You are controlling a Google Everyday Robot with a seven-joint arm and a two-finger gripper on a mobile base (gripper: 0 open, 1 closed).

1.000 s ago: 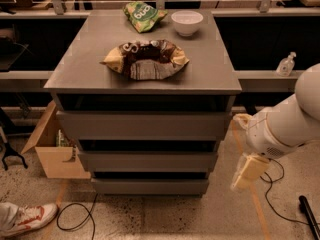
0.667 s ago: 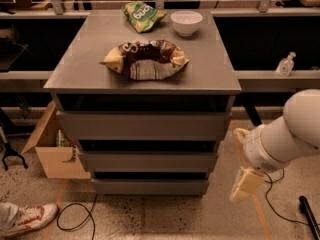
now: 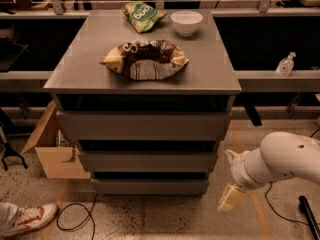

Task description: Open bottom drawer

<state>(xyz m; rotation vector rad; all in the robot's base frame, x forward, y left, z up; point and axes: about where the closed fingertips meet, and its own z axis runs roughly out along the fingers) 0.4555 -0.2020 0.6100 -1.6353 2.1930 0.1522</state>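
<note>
The grey cabinet has three handleless drawers stacked under its top. The bottom drawer point(image 3: 150, 186) is the lowest and narrowest grey front, just above the floor, and its front sits flush with no box body showing. My gripper point(image 3: 231, 197) hangs at the end of the white arm point(image 3: 282, 161), to the right of the cabinet. It is at the height of the bottom drawer, just off that drawer's right end and apart from it. It holds nothing that I can see.
On the cabinet top point(image 3: 80, 64) lie an open brown chip bag point(image 3: 147, 59), a green chip bag point(image 3: 142, 15) and a white bowl point(image 3: 186, 22). A cardboard box point(image 3: 52, 151) stands left of the cabinet. A shoe point(image 3: 25, 218) and cables lie on the floor. A sanitizer bottle point(image 3: 285, 65) stands on the right ledge.
The arm has dropped and swung left, bringing the gripper from mid-drawer height down to beside the bottom drawer's right end. The drawers have not moved.
</note>
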